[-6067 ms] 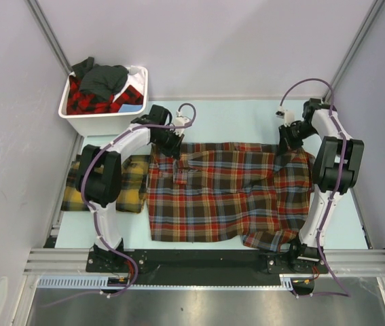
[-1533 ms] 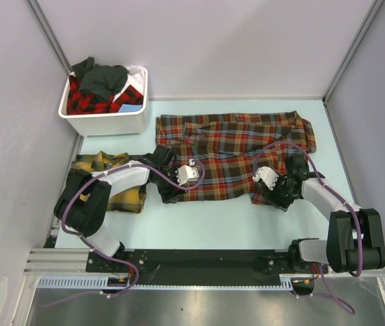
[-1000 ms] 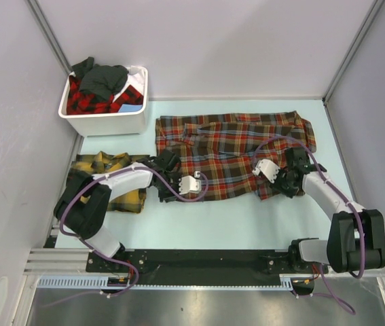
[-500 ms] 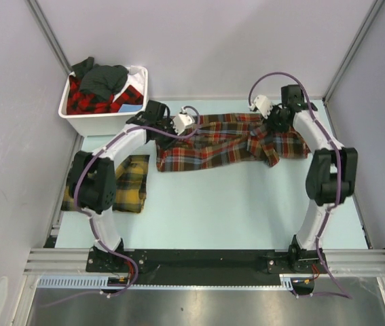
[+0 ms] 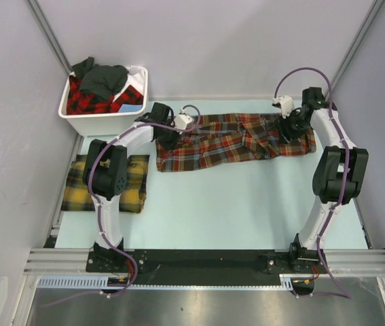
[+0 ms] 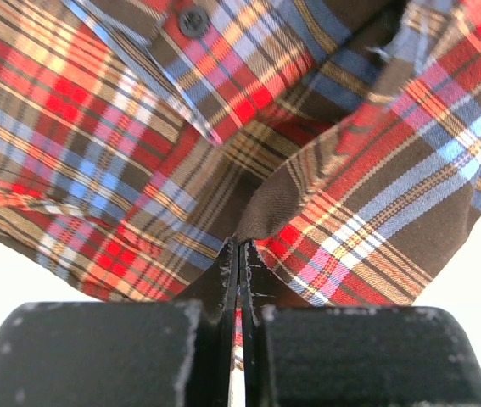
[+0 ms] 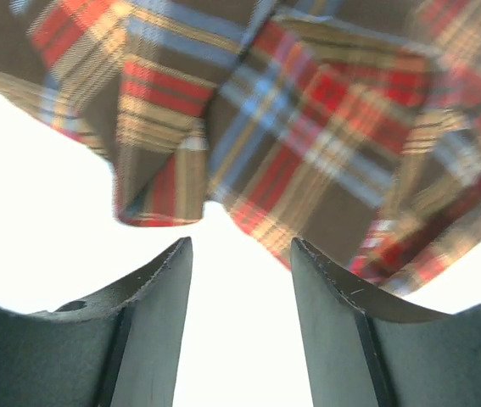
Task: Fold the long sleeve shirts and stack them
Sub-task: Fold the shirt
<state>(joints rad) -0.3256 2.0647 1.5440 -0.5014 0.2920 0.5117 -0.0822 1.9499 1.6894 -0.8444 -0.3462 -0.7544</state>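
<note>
Grey walls [image 5: 15, 136] close me in on the left, at the back and on the right. The white bin [image 5: 107, 124] fills the far left corner, with a red-black plaid shirt [image 5: 83, 100] and a dark grey one [image 5: 104, 78] heaped in it. A broad stretch of pale surface [image 5: 233, 204] lies between my bases and the strip of cloth at the far side.

That strip is the red-brown plaid shirt [image 5: 226, 139]. It is bunched into a long band running left to right, near the back wall. Its left end is just beside the bin and its right end is near the right wall.

My left end effector [image 5: 167, 136] is on the shirt's left end. In the wrist view its fingers [image 6: 228, 280] are pressed together with a fold of the plaid pinched at their tips. The rest of the cloth spreads away beyond them.

My right end effector [image 5: 288, 129] is over the shirt's right end. Its fingers [image 7: 159, 288] stand apart with nothing between them. The shirt's edge lies just past the tips.

The yellow-and-green plaid shirt [image 5: 77, 193] lies folded by the left edge, well apart from both end effectors.

My left arm rises from its base, with its elbow above the yellow shirt. Its forearm reaches away and to the right, past the bin's near corner. My right arm is stretched long up the right side, and its wrist is bent back leftward over the cloth.
</note>
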